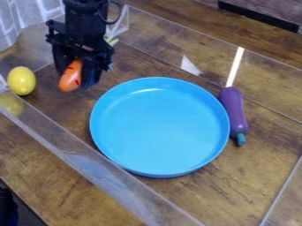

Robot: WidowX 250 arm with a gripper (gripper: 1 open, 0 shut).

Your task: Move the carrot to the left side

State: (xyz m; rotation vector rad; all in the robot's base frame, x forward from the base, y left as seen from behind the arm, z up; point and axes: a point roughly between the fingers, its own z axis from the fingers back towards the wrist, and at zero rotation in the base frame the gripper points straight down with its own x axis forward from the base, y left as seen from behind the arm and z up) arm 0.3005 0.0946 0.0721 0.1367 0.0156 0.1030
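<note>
Your end effector [76,72] points straight down and pinches the carrot [72,77] between its fingers, low over the worktop [48,132] at the left. The carrot sits just off the blue plate [160,125] rim, with the lemon [21,80] near on its far side. You look to be in the placing step: next, lower until the carrot rests on the wood between plate and lemon, then spread the fingers and lift clear.

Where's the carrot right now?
In the camera view, the carrot is at upper left, held in the pincer, between the lemon and the blue plate.
</note>
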